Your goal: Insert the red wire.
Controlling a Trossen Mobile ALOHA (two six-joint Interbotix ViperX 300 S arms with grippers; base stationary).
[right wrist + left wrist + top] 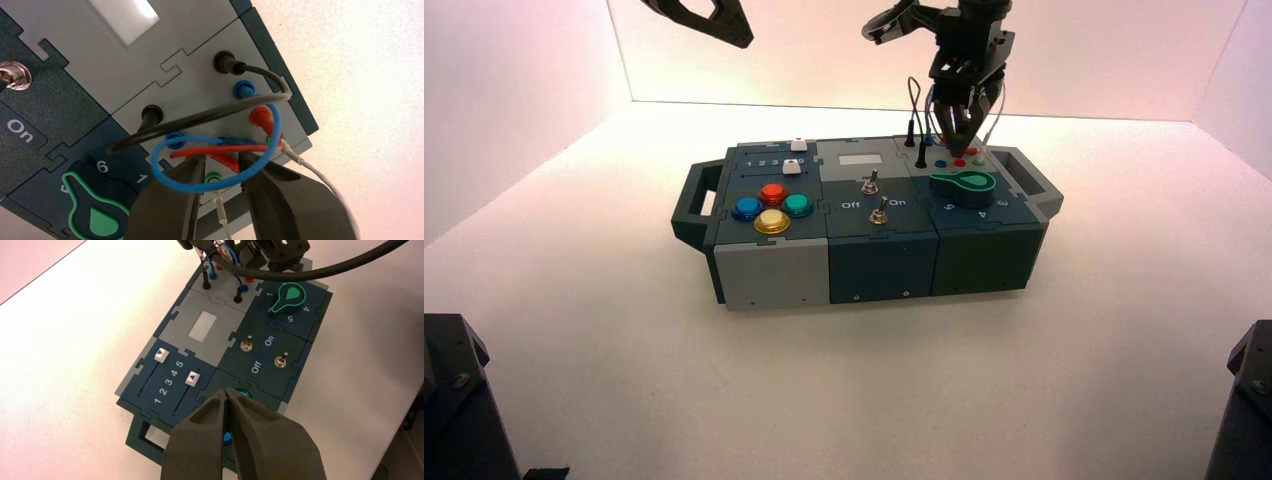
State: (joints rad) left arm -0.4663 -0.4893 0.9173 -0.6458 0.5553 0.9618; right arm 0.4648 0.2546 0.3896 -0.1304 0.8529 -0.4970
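The red wire has one red plug seated in a socket on the grey wire panel at the box's back right. Its other red-sleeved end lies loose just above the panel, under the blue lead's loop. My right gripper hangs over this panel, open, one finger on each side of the loose red end with a gap still showing. My left gripper is shut and empty, held high above the box's left end.
A black lead arches over the panel. A white lead leaves a green socket between my right fingers. The green knob sits just in front; toggle switches, coloured buttons and sliders lie further left.
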